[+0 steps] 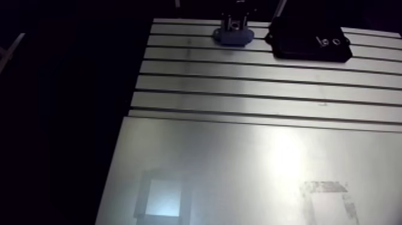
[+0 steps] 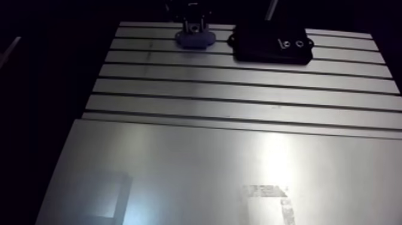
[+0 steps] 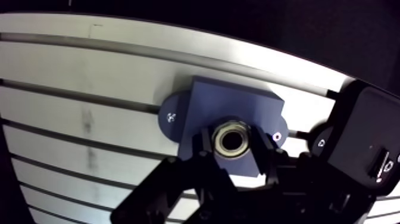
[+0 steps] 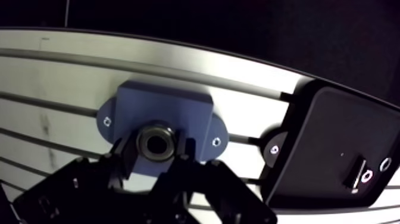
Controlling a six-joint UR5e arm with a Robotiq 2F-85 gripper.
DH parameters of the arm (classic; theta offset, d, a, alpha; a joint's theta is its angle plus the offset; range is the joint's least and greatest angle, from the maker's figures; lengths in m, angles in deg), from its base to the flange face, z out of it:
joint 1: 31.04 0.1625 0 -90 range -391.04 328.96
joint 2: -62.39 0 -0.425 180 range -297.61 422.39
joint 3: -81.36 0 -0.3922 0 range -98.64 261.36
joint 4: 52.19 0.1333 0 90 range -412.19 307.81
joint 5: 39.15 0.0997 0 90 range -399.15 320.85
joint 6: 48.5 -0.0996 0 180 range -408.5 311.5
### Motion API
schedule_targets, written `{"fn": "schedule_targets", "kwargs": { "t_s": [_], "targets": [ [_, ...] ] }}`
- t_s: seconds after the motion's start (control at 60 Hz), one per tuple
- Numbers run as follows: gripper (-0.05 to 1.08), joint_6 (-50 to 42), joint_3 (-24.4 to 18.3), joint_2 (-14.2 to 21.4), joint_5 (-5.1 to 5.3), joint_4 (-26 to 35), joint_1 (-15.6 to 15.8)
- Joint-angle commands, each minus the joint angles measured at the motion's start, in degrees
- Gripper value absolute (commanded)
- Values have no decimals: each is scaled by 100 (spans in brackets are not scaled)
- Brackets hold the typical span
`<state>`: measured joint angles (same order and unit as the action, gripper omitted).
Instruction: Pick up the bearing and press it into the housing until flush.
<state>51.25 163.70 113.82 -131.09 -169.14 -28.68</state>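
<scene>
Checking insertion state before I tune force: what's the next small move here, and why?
Probably a short straight push down. The gripper is shut on the bearing, which sits centred over the blue housing; the bore is hidden beneath it, and I cannot tell whether it is flush yet.

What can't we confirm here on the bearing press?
Depth of the bearing in the housing: wrist view looks from above, fingers cover its sides; flush or not unreadable.
Housing bore: hidden under the bearing.
Arm view: gripper cut by the top edge, dark; bearing too small.
The black box: cut off by the wrist view's edge.
</scene>
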Motion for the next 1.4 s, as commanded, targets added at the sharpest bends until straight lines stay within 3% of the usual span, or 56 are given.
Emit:
{"fn": "schedule_targets", "kwargs": {
  "t_s": [0.017, 0.35, 0.5, 0.517, 0.533, 0.55, 0.583, 0.9, 1.083, 1.4],
  "targets": [
    [0, -14, -10, 79, 4, -79, 10],
    [0, 6, -37, 242, 58, 284, 10],
    [0, -134, -163, 439, 77, 734, -6],
    [7, -173, -199, 448, 53, 806, -7],
    [7, -173, -199, 448, 53, 806, -7],
    [77, -258, -245, 442, 38, 909, -22],
    [106, -323, -211, 441, 85, 899, -130],
    [108, -602, -260, 371, 93, 945, -192],
    [108, -757, -214, 363, 145, 569, -139],
    [108, -787, -240, 189, 118, 507, -122]
  ]
}}
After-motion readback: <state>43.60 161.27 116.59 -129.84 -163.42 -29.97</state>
